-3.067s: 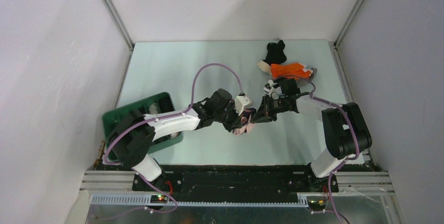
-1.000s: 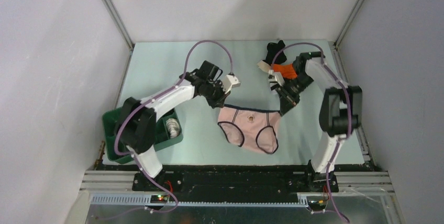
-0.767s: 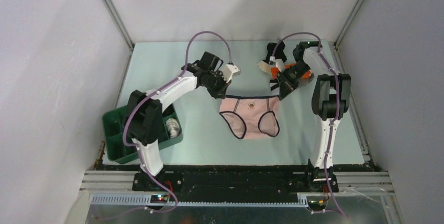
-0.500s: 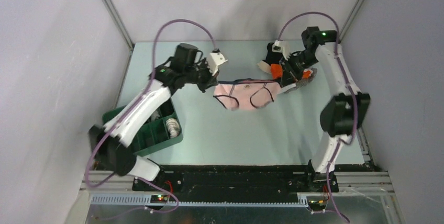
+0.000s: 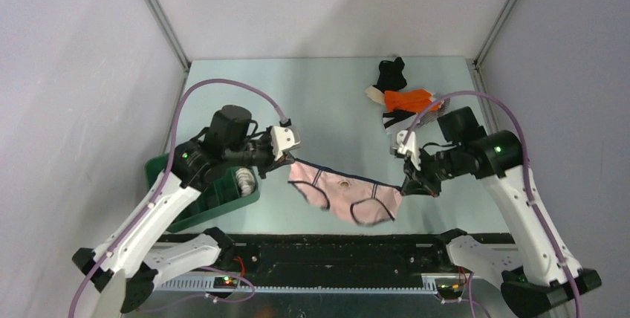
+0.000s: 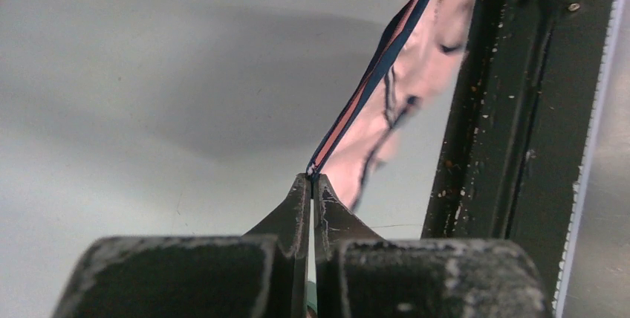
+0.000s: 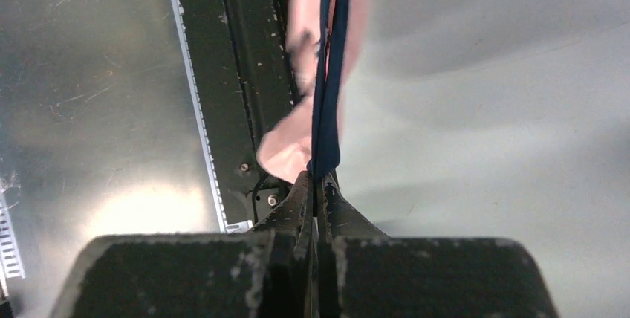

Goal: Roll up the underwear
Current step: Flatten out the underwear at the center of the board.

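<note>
A pale pink pair of underwear (image 5: 342, 193) with a dark navy band hangs stretched in the air near the table's front edge. My left gripper (image 5: 291, 160) is shut on the band's left end, and the taut band (image 6: 375, 73) runs away from the left gripper (image 6: 312, 177). My right gripper (image 5: 405, 184) is shut on the right end, where the navy band (image 7: 327, 73) leaves the right gripper (image 7: 316, 177). More underwear lies at the back right: a black piece (image 5: 390, 73) and an orange piece (image 5: 407, 99).
A green plastic tray (image 5: 226, 195) with dividers sits at the left, with a rolled white piece (image 5: 244, 177) inside. The black base rail (image 5: 334, 247) runs along the near edge, just below the hanging cloth. Grey walls enclose the table.
Both arms have lifted and pulled the pink underwear from the middle of the table toward the front edge. It now hangs spread between the grippers.
</note>
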`<move>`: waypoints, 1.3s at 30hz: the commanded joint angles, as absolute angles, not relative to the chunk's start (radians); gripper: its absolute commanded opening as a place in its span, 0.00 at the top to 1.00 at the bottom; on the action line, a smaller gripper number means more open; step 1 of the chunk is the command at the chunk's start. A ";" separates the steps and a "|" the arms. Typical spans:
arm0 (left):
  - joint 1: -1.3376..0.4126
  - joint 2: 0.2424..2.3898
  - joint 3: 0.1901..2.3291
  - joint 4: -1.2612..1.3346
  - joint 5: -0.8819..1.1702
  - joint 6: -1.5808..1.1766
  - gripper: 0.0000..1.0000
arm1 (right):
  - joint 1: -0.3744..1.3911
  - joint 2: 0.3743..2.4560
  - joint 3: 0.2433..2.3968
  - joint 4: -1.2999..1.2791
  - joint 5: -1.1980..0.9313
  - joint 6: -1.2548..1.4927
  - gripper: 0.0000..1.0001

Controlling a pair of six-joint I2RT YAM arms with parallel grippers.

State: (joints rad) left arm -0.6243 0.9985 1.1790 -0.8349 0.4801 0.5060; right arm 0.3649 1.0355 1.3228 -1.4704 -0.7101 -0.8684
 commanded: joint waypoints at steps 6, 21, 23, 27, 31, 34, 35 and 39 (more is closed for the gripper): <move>-0.616 1.326 1.231 -0.775 0.446 0.386 1.00 | 0.248 1.252 1.227 -1.448 -0.727 -1.037 1.00; -0.463 1.993 1.491 -0.599 0.464 0.221 1.00 | 0.140 2.088 1.729 -1.038 -0.406 -0.726 0.67; -0.458 1.990 1.478 -0.590 0.480 0.210 1.00 | 0.146 2.025 1.687 -0.964 -0.346 -0.691 0.61; -0.452 2.001 1.469 -0.596 0.498 0.173 1.00 | 0.152 1.839 1.570 -0.858 -0.396 -0.646 0.58; -0.451 1.991 1.436 -0.570 0.483 0.122 1.00 | 0.194 1.687 1.421 -0.855 -0.507 -0.530 0.59; -0.452 1.982 1.422 -0.558 0.480 0.082 1.00 | 0.249 1.662 1.345 -0.900 -0.570 -0.371 0.76; -0.452 1.975 1.417 -0.557 0.482 0.076 1.00 | 0.256 1.654 1.294 -0.880 -0.579 -0.338 0.87; -0.455 1.944 1.394 -0.548 0.495 0.056 1.00 | 0.278 1.642 1.191 -0.827 -0.567 -0.187 1.00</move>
State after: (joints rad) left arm -0.4507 2.0197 1.4136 -0.5785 0.4606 0.1047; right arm 0.2703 1.6249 1.2800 -0.8593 -0.5400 -0.3882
